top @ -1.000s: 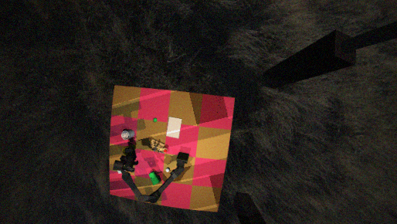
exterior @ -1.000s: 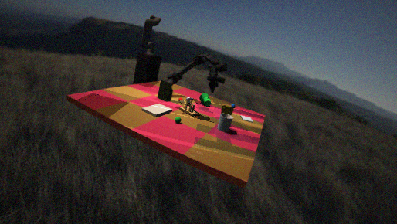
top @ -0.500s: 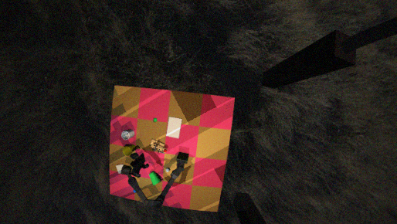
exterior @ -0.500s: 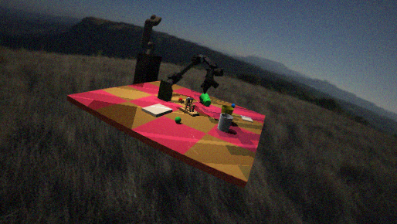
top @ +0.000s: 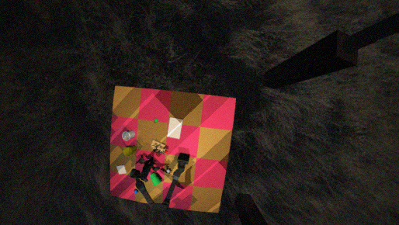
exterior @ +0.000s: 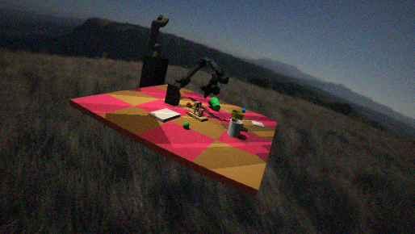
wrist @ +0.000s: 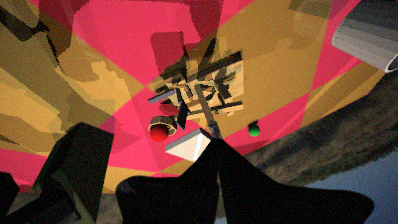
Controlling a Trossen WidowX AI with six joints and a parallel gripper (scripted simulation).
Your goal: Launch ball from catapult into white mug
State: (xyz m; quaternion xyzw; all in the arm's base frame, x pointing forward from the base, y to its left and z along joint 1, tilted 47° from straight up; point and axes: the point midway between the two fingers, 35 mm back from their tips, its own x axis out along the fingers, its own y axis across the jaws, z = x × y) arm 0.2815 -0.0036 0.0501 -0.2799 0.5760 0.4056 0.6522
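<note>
The wooden catapult (top: 158, 146) (exterior: 198, 116) (wrist: 237, 80) stands near the middle of the table. A red ball (exterior: 188, 104) (wrist: 159, 133) shows at a tan ring-shaped cup at one end of it in the wrist view; whether it sits fully inside is unclear. The white mug (top: 128, 135) (exterior: 235, 127) (wrist: 365, 37) stands upright off to one side, looking grey in this light. My gripper (exterior: 207, 96) (wrist: 216, 142) is shut with nothing seen between its fingertips. It hangs above the table near the catapult, pointing down toward it; the fingers hide part of the wrist view.
A yellow cup (top: 129, 150) (exterior: 237, 114) stands near the mug. A green cup (top: 155, 179) (exterior: 214, 104) is behind the catapult. A green ball (top: 156, 120) (exterior: 186, 126) (wrist: 254, 130) and a white slab (top: 175, 128) (exterior: 165, 114) lie on its near side. A blue ball (top: 136, 192) (exterior: 243, 110) lies near an edge.
</note>
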